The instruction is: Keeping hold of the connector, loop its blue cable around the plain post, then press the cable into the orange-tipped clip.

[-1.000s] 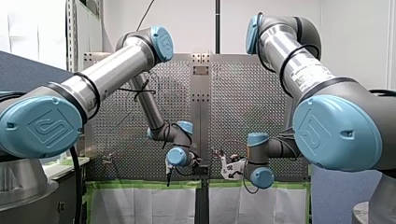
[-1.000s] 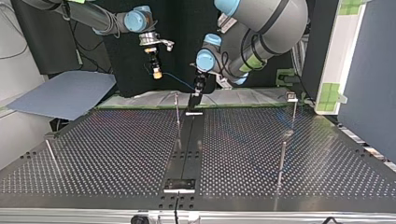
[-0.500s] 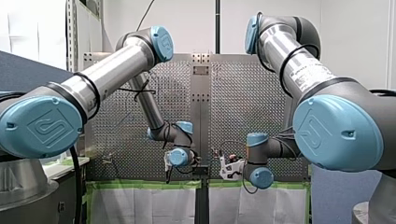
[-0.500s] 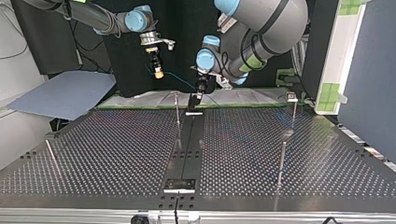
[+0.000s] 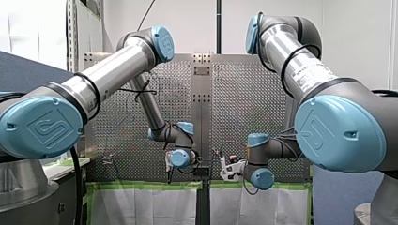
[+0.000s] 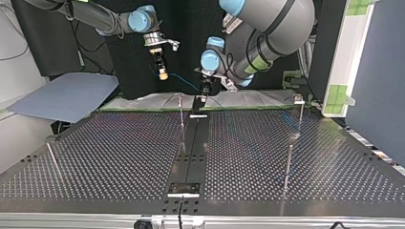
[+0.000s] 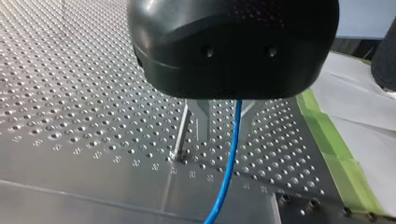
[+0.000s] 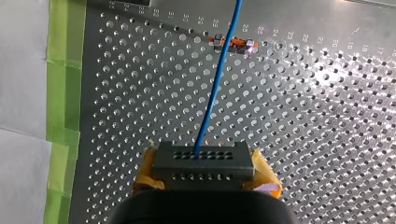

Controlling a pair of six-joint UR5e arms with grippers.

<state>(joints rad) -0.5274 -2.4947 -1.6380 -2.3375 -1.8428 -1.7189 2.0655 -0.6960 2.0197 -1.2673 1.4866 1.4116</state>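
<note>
A robotics lab — my left arm (image 5: 108, 77) and my right arm (image 5: 300, 70) reach over a perforated metal table (image 6: 119, 157). Green tape (image 8: 63, 93) edges it — bare white walls (image 5: 356, 37) behind.

The perforated metal tabletop (image 6: 119, 152) has a dark strip (image 6: 191, 148) down its middle. A thin post (image 6: 181, 114) stands beside the strip's far end, and a second post (image 6: 288, 164) at the top view's right. An orange-tipped clip (image 8: 233, 43) sits on it, and green tape (image 8: 63, 70) edges it.

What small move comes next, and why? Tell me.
Probably sweep my left gripper past the plain post, drawing the blue cable around it: the cable runs between its fingers, beside the post, not yet looped; my right gripper holds the connector.
</note>
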